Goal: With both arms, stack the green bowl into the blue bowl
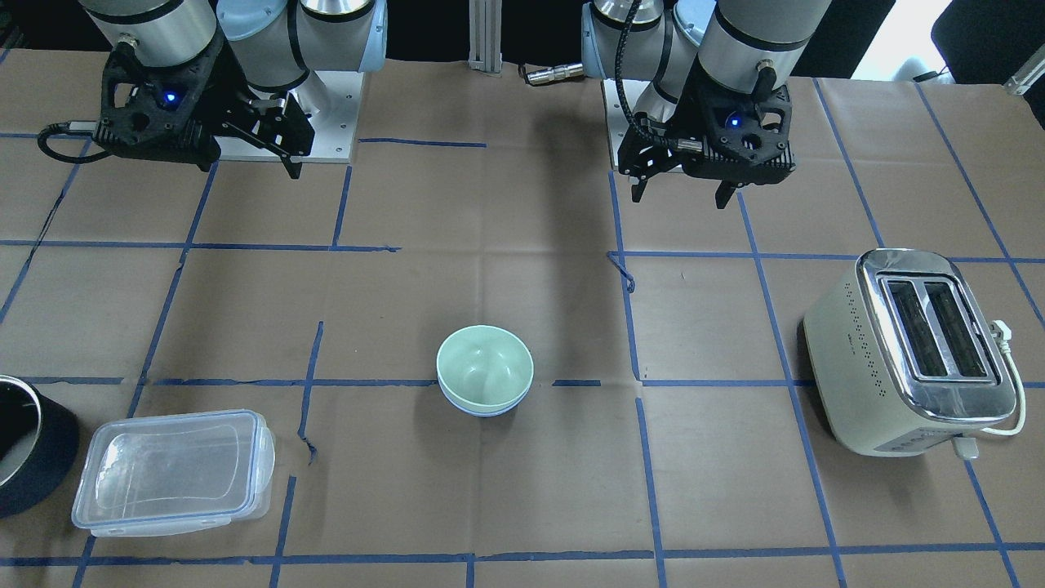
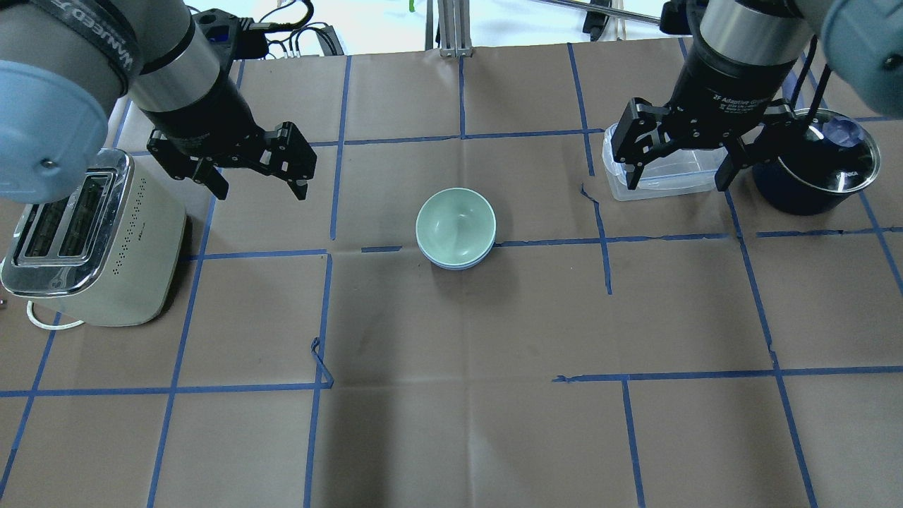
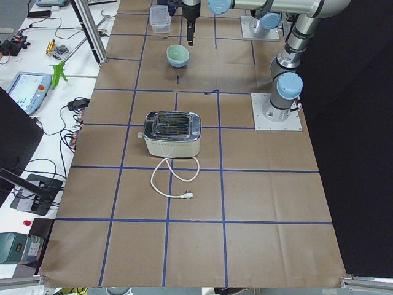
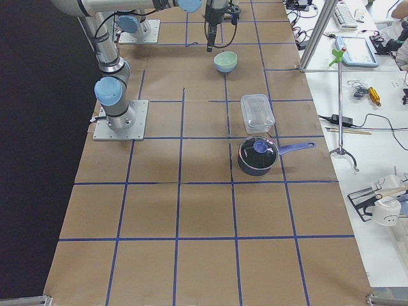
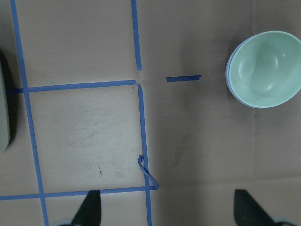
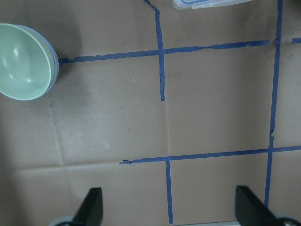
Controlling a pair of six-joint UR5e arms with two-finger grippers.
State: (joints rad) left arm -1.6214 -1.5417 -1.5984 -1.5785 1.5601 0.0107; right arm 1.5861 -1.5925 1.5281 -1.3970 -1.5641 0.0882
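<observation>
The pale mint-green bowl (image 2: 455,222) sits nested inside the light blue bowl (image 2: 456,265) at the table's middle; only a thin blue rim shows beneath it. The pair also shows in the front view, the green bowl (image 1: 484,365) over the blue bowl (image 1: 482,411). My left gripper (image 2: 261,185) is open and empty, raised, well to the left of the bowls. My right gripper (image 2: 676,180) is open and empty, raised, well to their right. The left wrist view has the green bowl (image 5: 263,68) at upper right; the right wrist view has it (image 6: 21,61) at upper left.
A cream toaster (image 2: 85,233) with a white cord stands under my left arm. A clear lidded container (image 1: 171,469) and a dark pot (image 2: 818,169) stand under my right arm. Brown paper with blue tape lines covers the table.
</observation>
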